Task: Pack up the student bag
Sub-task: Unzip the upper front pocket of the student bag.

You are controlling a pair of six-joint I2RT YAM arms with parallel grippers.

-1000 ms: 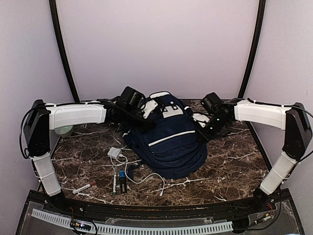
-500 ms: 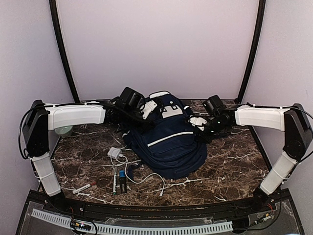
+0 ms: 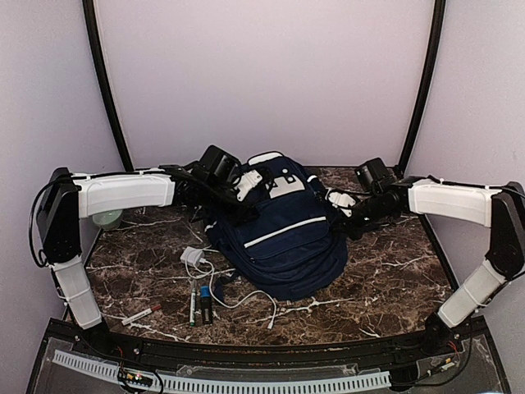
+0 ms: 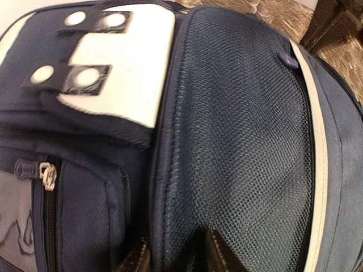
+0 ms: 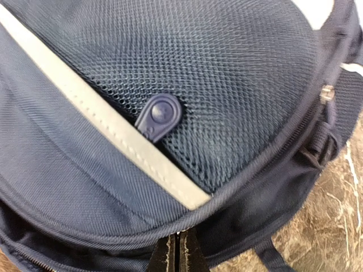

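Right fingers (image 5: 191, 262) closed (empty, seemingly) against the student bag (image 3: 283, 238).

The student bag (image 3: 283, 238) fills the middle of our frame, the left arm (image 3: 127, 193) and right arm (image 3: 451, 201) closing off its upper corners. Lower left, a charger (image 3: 193, 255), cable (image 3: 246, 300) and markers (image 3: 198, 305) clutter the table (image 3: 394, 271); we find bare marble at lower right.

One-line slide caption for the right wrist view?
Right tool shut at the backpack's seam, just below its mesh pocket, white stripe and round snap tab; marble table at right.
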